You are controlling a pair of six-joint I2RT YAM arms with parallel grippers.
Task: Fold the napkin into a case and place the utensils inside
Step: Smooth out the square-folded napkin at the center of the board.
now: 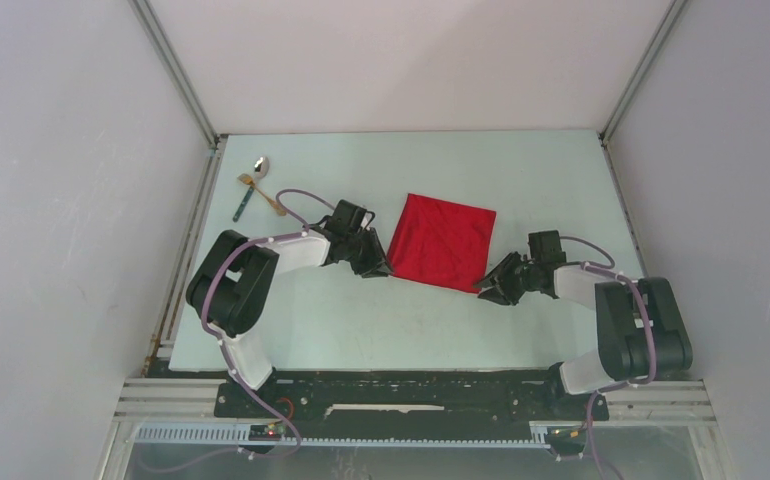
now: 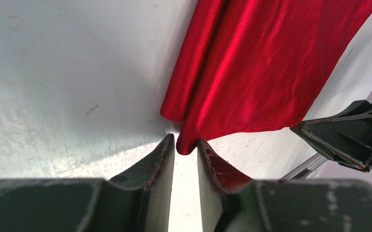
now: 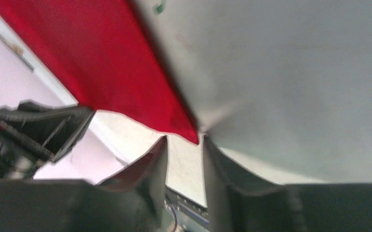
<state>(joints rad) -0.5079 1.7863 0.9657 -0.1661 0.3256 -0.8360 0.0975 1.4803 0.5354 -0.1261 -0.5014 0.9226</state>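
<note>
Table (image 1: 411, 330) is carrying everything, pale surface, both arms reaching in from the near edge.

Napkin (image 1: 441, 240) is lying flat at about table centre, sitting skewed as a rough square, right between the two grippers. In the left wrist view the edge nearest that camera is showing up as a doubled-over, rolled fold. It is not looking like a narrow case yet.

Left gripper (image 1: 376, 268) is sitting low at the napkin's near-left corner. Jaws are standing a narrow gap apart, with the corner tip sitting right in the mouth and looking like it is touching both fingertips (image 2: 167, 145). Can't tell whether it is actually being pinched or only bracketed.

Right gripper (image 1: 489, 288) is sitting at the near-right corner, mirrored. Jaws are standing slightly apart here too, the corner point is lying at the mouth nearer one finger, bare table is showing in the gap, and nothing is being gripped.

Utensils (image 1: 254, 188) are lying in a loose cluster at the far-left of the table, well apart from the napkin and both grippers. The spoon (image 1: 260, 165) is lying farthest back, the gold fork (image 1: 267, 198) is crossing below it, and the spoon's teal handle (image 1: 242, 205) is lying just left of the fork.
</note>
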